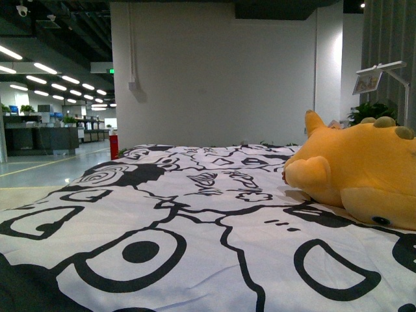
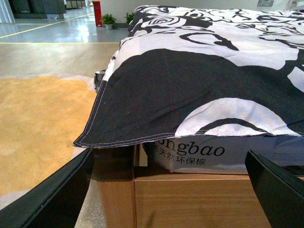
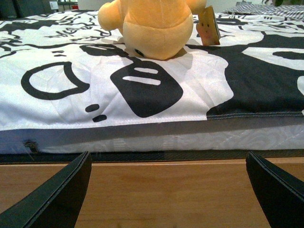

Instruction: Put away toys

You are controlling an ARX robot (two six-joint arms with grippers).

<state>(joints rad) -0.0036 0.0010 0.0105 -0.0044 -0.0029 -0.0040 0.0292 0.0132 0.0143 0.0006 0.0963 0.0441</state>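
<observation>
Fig.: soft yellow-orange plush animal (image 1: 364,172) is shown lying at centre-right of front view on black-and-white cartoon-print bed sheet (image 1: 195,214), w/ left gripper (image 2: 168,156) and right gripper (image 3: 167,156) both held spread apart & empty, low beside light wooden bed frame (image 3: 166,199), presumably as pre-reach standby.

The yellow-orange plush animal (image 1: 364,166) lies on the black-and-white patterned sheet (image 1: 195,214), on the robot's right. It is soft and rounded, with a pointed ear, a stubby limb, olive bumps on top, a small dark eye near the cloth, and a tan tag (image 3: 209,24).
</observation>
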